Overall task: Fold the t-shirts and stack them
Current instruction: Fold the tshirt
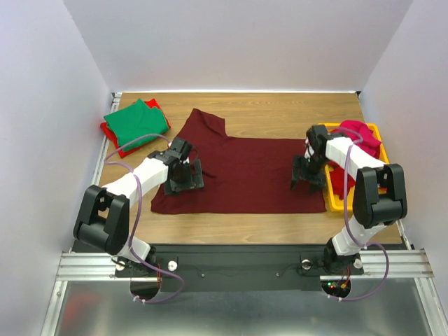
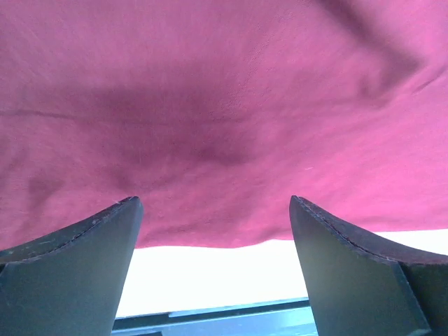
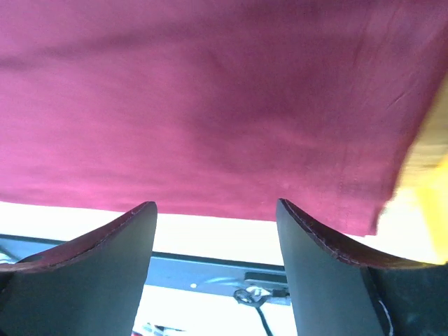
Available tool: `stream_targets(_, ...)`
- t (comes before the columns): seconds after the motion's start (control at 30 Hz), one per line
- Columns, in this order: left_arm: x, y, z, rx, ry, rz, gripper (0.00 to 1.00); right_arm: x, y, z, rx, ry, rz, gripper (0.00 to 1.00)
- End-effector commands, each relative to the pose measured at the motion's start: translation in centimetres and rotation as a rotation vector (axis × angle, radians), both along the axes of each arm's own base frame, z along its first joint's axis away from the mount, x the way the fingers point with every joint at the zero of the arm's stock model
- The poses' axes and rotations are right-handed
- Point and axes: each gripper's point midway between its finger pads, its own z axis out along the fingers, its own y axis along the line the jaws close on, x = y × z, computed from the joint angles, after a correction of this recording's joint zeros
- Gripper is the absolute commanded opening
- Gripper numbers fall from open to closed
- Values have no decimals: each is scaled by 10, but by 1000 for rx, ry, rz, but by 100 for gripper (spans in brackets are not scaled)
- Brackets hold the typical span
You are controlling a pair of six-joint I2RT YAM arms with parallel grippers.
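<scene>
The maroon t-shirt (image 1: pixel 245 175) lay flat at frame centre on the counter (image 1: pixel 280 112), evidently spread for folding. Your left gripper (image 1: pixel 183 178) and right gripper (image 1: pixel 305 176) stood over its left and right ends, jaws wide apart, holding nothing, likely placed to pinch the hem together.

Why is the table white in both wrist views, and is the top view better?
Left wrist: table overexposed to white below the maroon shirt, with a soft shadow on it. Right wrist: same glare, tray blurred at the right edge. Top: evenly lit and sharp.
</scene>
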Motion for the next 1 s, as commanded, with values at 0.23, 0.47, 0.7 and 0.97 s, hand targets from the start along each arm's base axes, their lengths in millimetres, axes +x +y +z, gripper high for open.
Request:
stream_targets(0.23, 92, -24, 30, -26, -149, 66, 98, 123, 11, 16, -13, -235, 2, 75)
stream_targets(0.47, 87, -21, 2, -7, -131, 36, 98, 107, 2, -31, -57, -139, 16, 74)
stream_targets(0.7, 36, -1, -28, 9, -54, 67, 99, 47, -1, -40, -49, -44, 5, 74)
stream_targets(0.97, -11, 14, -30, -16, -23, 122, 98, 11, -2, -37, -36, 3, -9, 74)
